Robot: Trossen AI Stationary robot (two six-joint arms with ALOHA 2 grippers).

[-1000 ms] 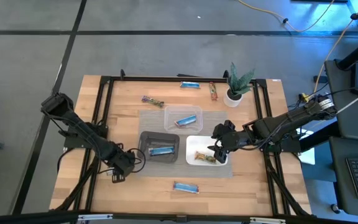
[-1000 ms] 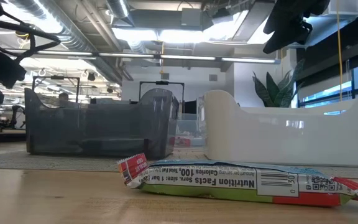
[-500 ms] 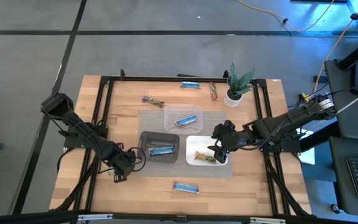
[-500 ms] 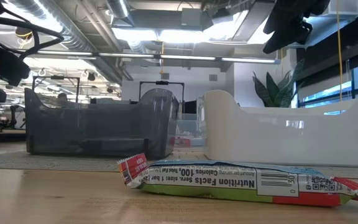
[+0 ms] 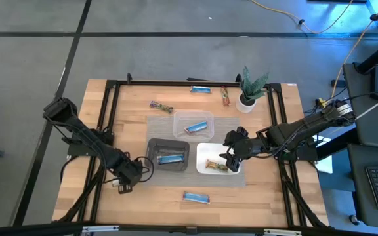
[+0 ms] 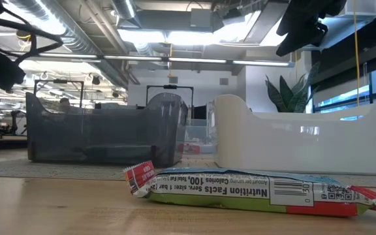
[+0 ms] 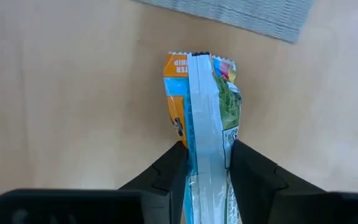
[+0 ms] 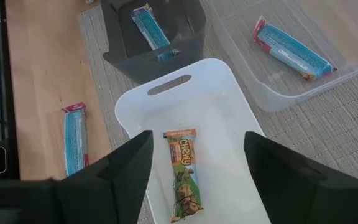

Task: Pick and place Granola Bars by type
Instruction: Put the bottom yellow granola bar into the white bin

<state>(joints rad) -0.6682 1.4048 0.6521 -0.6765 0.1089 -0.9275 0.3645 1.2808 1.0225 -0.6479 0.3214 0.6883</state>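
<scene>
My left gripper (image 5: 122,185) stands near the table's front left, pointing down, shut on a green-and-orange granola bar (image 7: 204,99) that lies on the bare wood. My right gripper (image 5: 230,162) hangs open above the white tray (image 5: 201,157), where another green-and-orange bar (image 8: 182,174) lies flat on the floor. A blue bar (image 8: 149,28) lies in the black tray (image 5: 153,147), and one blue bar (image 8: 288,46) in the clear tray (image 5: 178,118). Another blue bar (image 5: 195,196) lies loose near the front edge. My left gripper pinches the bar's two long sides (image 7: 194,155) between its two fingers, which come from above and lie across the bar. The wrapper is squeezed narrow, its silvery seam ridged up between the fingers. The bar's free end (image 7: 201,62) points away along the wood.
Loose bars lie at the back: a blue one (image 5: 200,90), a brown-orange one (image 5: 224,96) and a dark one (image 5: 161,106). A potted plant (image 5: 248,88) stands at the back right. The trays sit on a grey mat (image 5: 156,124). Black frame rails run along both table sides.
</scene>
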